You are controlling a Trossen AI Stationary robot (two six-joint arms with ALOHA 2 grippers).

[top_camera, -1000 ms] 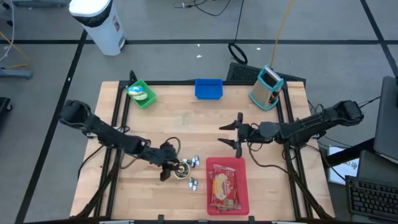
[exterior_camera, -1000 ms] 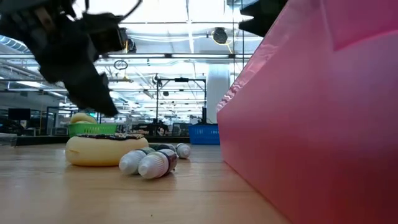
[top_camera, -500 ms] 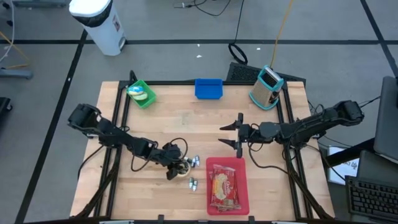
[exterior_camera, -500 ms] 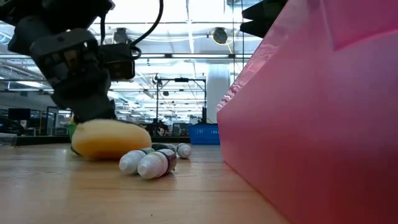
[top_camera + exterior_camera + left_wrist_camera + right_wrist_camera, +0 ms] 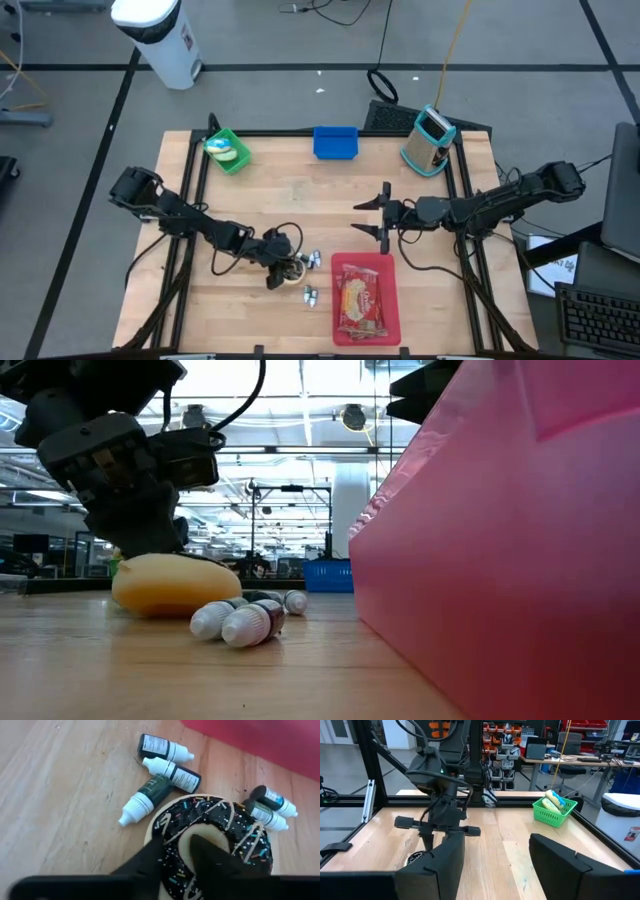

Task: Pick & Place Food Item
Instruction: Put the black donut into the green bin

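- Left gripper (image 5: 182,851) is pinching the donut's (image 5: 215,827) ring, one finger in the hole, one outside.
- Donut sits on the table (image 5: 290,190) among small bottles (image 5: 167,762); looks unlifted, hard to tell.
- Carrying it to the red bin (image 5: 392,300) remains.
- Right gripper (image 5: 384,217) waits, jaws spread, mid-table.

The left gripper (image 5: 284,268), above and left of the doughnut (image 5: 215,842) a second ago, now sits down on it, fingers (image 5: 205,852) pinching its ring.
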